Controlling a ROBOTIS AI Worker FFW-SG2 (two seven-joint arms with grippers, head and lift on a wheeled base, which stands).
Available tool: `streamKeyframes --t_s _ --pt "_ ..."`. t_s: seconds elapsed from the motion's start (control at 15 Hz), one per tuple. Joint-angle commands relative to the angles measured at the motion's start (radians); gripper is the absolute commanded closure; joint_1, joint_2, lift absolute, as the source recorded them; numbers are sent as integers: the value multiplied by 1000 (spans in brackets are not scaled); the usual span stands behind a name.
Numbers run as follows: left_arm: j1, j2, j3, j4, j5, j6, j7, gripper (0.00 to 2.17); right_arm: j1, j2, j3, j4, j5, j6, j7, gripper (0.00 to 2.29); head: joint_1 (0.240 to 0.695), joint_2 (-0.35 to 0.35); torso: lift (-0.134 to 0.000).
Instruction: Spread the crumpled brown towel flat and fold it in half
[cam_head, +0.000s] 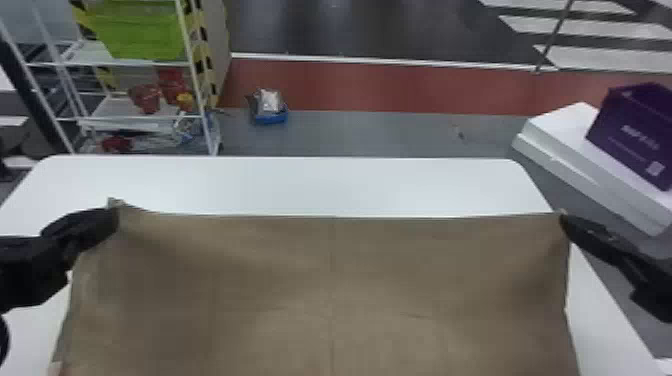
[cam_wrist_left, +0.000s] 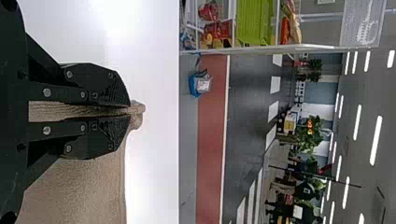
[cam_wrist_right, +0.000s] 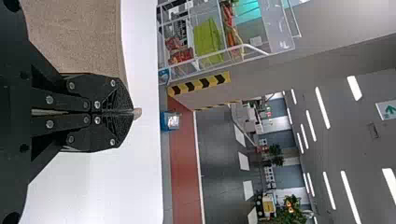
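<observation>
"Towel (cam_head: 330, 280), where is it?"

"Strung between the left gripper (cam_head: 114, 216) and the right gripper (cam_head: 564, 219), spread wide over the near part of the table (cam_head: 300, 185)"

"What's the left gripper got?"

"The towel's far left corner, clenched tight. In the left wrist view a fold sits between its fingers (cam_wrist_left: 98, 135) and a bit pokes out past the tips"

"And the right gripper?"

"Pinching the far right corner, fingers pressed close, just a small nub of cloth past the tips"

"How's the far edge?"

"Nearly straight, left to right, with table beyond it"

"Is the towel touching the table?"

"Can't tell, and its near side runs out of the head view"
</observation>
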Motion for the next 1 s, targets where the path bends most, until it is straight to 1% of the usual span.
streamKeyframes --t_s 0.0,0.13,0.27,0.4,0.47,0.6,0.8,0.93 --pt "1 -3 -32 55 -37 -73 19 1025 -37 -35 37 102 34 -73 -1 1953 695 -95 -124" --pt "3 -3 -71 102 -88 -137 54 1025 -72 -57 85 188 73 -143 -14 1953 695 -100 -124" --pt "-3 -3 -81 144 -95 -199 76 1028 -129 -67 128 261 126 -183 -33 1953 695 -95 -124" --pt "-11 -3 -89 167 -109 -220 94 1025 -186 -78 165 332 166 -208 -39 1953 695 -92 -124" --pt "-15 -3 -94 185 -111 -235 96 1025 -210 -80 186 356 186 -208 -42 1953 695 -85 -124" --pt "-17 -3 -95 222 -120 -309 122 1025 -241 -81 206 399 214 -217 -53 1953 695 -76 -124" --pt "-26 -3 -89 259 -120 -334 125 1025 -261 -84 235 453 245 -245 -67 1949 695 -58 -124" --pt "-34 -3 -87 271 -121 -334 125 1021 -258 -83 237 461 251 -248 -71 1946 695 -53 -124"
